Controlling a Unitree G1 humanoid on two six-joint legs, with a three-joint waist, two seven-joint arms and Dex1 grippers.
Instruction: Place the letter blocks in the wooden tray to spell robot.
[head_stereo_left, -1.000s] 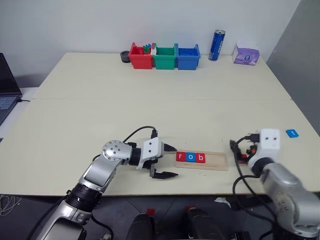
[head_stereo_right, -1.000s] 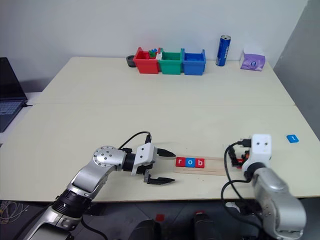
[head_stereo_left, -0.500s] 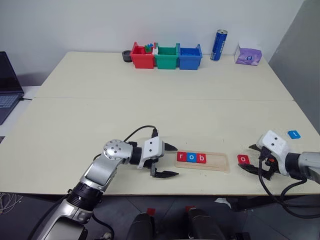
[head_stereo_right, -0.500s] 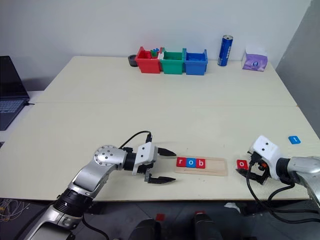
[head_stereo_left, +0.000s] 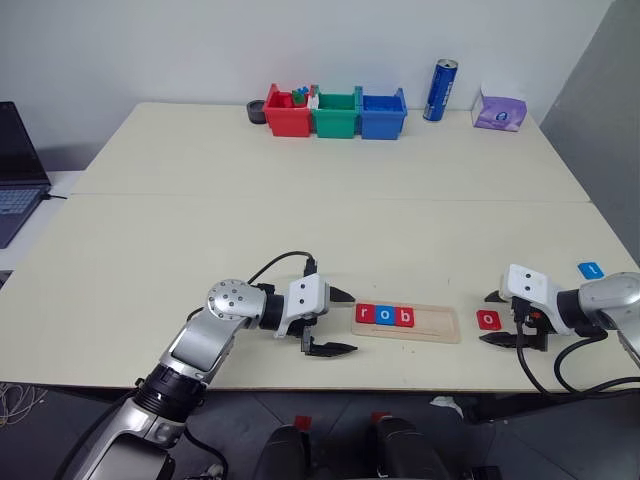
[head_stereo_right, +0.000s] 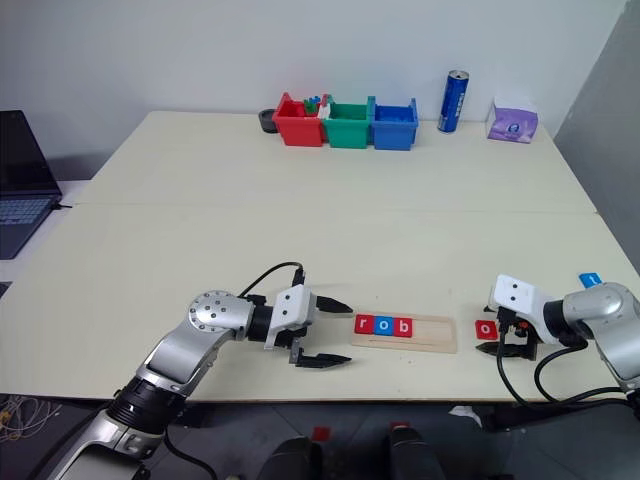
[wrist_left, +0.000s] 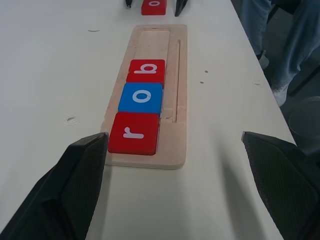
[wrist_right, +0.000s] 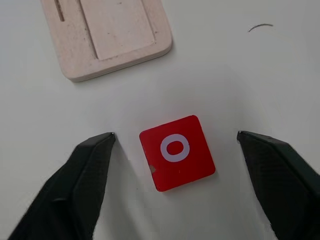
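Right hand (head_stereo_left: 494, 318) low over counter (head_stereo_left: 300, 210), fingers spread wide astride flat red square "o" tile (head_stereo_left: 489, 320), not touching. Long pale wooden tray (head_stereo_left: 430, 323) just beside, holding red "r", blue "o", red "b". Left hand (head_stereo_left: 338, 321) level, wide open, at tray's other end.

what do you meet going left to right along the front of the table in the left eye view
left claw → wooden tray holding the r, o, b blocks → red o block on the table → right claw around it → blue block

Red r, blue o, red b tiles (wrist_left: 141, 96) in wooden tray (wrist_left: 176, 65); red o (wrist_right: 177, 152) beside it, seemingly flat.
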